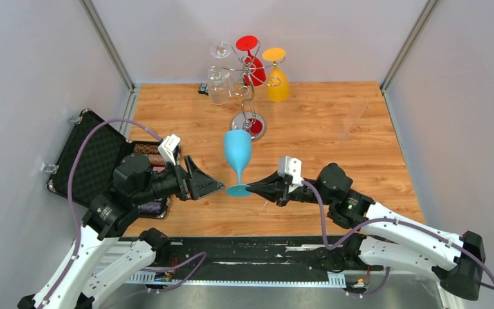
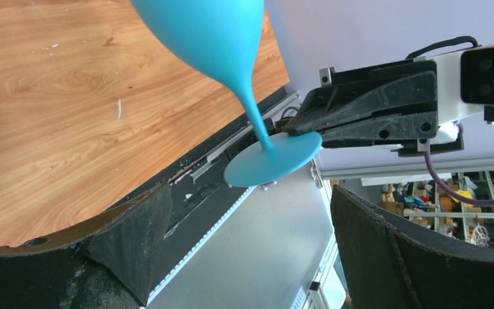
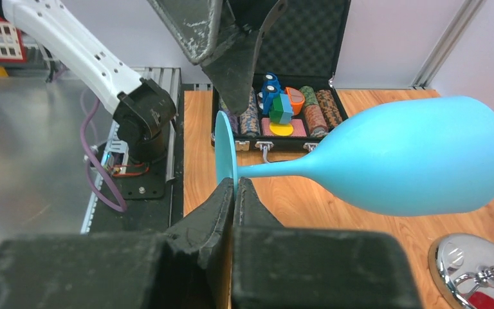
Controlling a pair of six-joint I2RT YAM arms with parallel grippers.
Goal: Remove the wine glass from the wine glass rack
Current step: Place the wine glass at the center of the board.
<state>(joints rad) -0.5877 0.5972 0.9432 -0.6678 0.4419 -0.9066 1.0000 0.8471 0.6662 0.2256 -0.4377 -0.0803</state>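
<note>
A blue wine glass (image 1: 237, 148) hangs in the air in front of the chrome wine glass rack (image 1: 247, 96), apart from it. My right gripper (image 1: 252, 188) is shut on the rim of the glass's foot (image 3: 225, 148); its fingertips (image 3: 243, 193) pinch the disc edge. The blue bowl (image 3: 418, 161) points away toward the rack's mirrored base (image 3: 463, 257). My left gripper (image 1: 213, 183) is open and empty just left of the foot. In the left wrist view the foot (image 2: 273, 161) sits beyond the spread left gripper (image 2: 249, 219).
On the rack hang a red glass (image 1: 252, 64), a yellow glass (image 1: 276, 80) and a clear glass (image 1: 219, 84). Another clear glass (image 1: 354, 116) stands at the right. An open black case (image 1: 93, 161) with poker chips lies at the left.
</note>
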